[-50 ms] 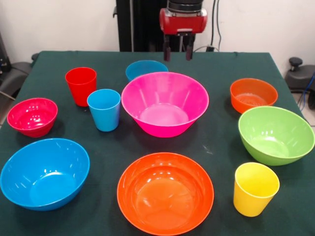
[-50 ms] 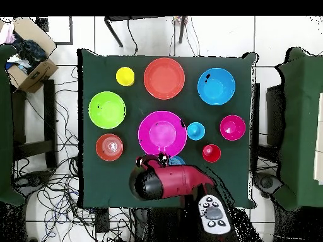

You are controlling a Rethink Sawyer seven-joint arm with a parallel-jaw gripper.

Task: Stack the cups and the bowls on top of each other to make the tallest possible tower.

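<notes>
Bowls and cups lie apart on the green tabletop (image 1: 216, 142), none stacked; my gripper (image 1: 177, 52) hangs empty, fingers parted fully, above the table just behind the large pink bowl.

Small blue bowl (image 1: 146, 68) is half hidden behind the large pink bowl (image 1: 165, 102) at the centre, and my arm covers most of it from overhead; large blue bowl (image 1: 44, 173) and large orange bowl (image 1: 165, 193) sit by the near edge, the orange one cut off below; yellow cup (image 1: 255, 189) stands at a near corner; no writing is legible anywhere.

Glossy red wrist housing (image 1: 183, 21) — black collar above; two dark fingers (image 1: 167, 51).
</notes>
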